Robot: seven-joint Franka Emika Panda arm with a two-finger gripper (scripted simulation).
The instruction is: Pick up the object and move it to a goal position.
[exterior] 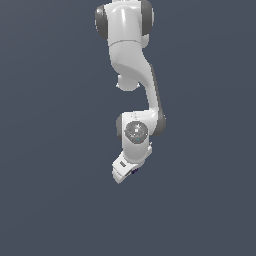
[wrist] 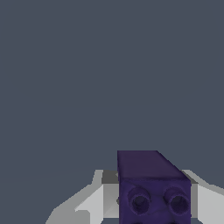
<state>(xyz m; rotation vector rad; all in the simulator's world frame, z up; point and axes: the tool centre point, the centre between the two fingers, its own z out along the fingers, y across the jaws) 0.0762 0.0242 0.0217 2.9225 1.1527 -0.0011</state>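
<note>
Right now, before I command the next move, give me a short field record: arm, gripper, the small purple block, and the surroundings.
arm: white Franka arm, reaching down from the top of the exterior view
gripper: white two-finger gripper, tilted, shut on the block
object: dark purple block with round hollow-topped studs on its near face, sitting between the fingers
object in exterior view: only a dark speck at the gripper tip
surroundings: plain grey-blue surface
goal marker: none visible

A plain slate-grey backdrop (exterior: 50,200) filled the exterior view from twelve o'clock round to six. The wrist view showed the same flat grey. No edge, seam or shadow marked any surface in it.
</note>
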